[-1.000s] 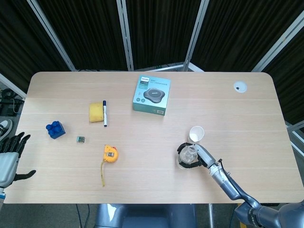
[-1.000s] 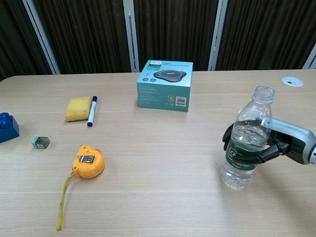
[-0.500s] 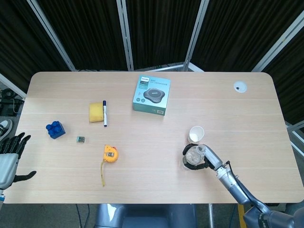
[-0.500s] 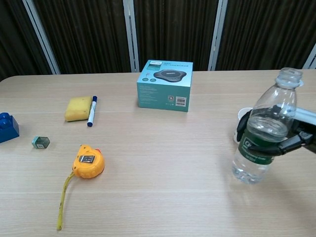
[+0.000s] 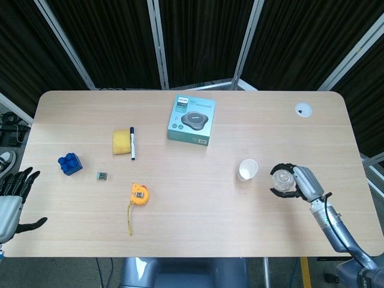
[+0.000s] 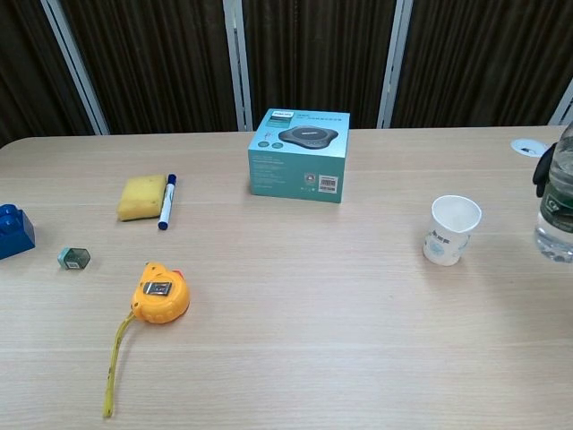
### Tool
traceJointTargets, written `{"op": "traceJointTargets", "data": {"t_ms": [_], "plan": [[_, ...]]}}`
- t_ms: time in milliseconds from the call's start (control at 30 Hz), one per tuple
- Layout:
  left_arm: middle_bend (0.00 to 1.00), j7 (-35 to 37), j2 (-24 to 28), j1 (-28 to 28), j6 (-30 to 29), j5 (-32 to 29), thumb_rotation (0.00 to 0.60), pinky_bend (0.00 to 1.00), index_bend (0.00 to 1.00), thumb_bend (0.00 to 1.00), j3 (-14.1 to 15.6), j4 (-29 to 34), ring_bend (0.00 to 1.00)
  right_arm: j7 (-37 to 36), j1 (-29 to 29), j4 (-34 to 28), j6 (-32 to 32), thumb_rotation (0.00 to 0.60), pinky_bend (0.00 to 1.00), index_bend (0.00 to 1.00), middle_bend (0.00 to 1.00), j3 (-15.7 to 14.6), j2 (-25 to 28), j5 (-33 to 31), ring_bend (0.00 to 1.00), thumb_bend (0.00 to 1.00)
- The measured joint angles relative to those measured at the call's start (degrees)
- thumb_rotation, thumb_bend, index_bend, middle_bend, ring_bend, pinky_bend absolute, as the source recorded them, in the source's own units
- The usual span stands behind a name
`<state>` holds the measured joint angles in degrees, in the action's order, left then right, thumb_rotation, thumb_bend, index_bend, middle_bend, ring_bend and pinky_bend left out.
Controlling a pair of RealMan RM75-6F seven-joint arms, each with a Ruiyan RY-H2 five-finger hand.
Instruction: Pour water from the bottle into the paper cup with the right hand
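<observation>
Overhead footage from the head view shows the right hand wrapped around the clear plastic water bottle, dark fingers curled about its body, to the right of the white paper cup and apart from it. The cup stands upright on the light wooden table with its mouth open. At the table's left edge the left hand hangs with its fingers spread, holding nothing. Further left on the table lie a teal cardboard box, a yellow sponge with a blue-capped marker pen just beside it, a blue toy brick, a small grey-green sharpener-like object and a yellow tape measure with its tape trailing out. A round white cable port sits near the far right corner.

From the chest view, the bottle is cut off by the right frame edge, its base seemingly above the tabletop, with dark fingers around its upper part. The paper cup stands to its left, well apart. The left hand is out of this view.
</observation>
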<state>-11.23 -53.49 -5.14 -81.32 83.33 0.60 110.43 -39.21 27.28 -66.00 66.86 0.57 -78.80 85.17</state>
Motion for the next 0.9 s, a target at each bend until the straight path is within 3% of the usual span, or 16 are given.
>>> {"op": "traceJointTargets", "data": {"t_ms": [300,900], "plan": [[0.0,-1.4,-0.6,0.2,-0.8,-0.8,0.6,0.0,0.0,0.0,-0.6,-0.3,0.0,13.4,2.8,8.2,-5.9,0.6,0.45,0.44,0.52,3.4,-4.9,-4.6,0.39,0.55],[0.0,-3.1,-1.6,-0.1,-0.3,-3.1,0.6,0.0,0.0,0.0,-1.4,-0.9,0.0,33.1,5.5,17.2,-10.0,0.6,0.45,0.46,0.54,5.4,-11.3,-7.6,0.4,0.56]]}}
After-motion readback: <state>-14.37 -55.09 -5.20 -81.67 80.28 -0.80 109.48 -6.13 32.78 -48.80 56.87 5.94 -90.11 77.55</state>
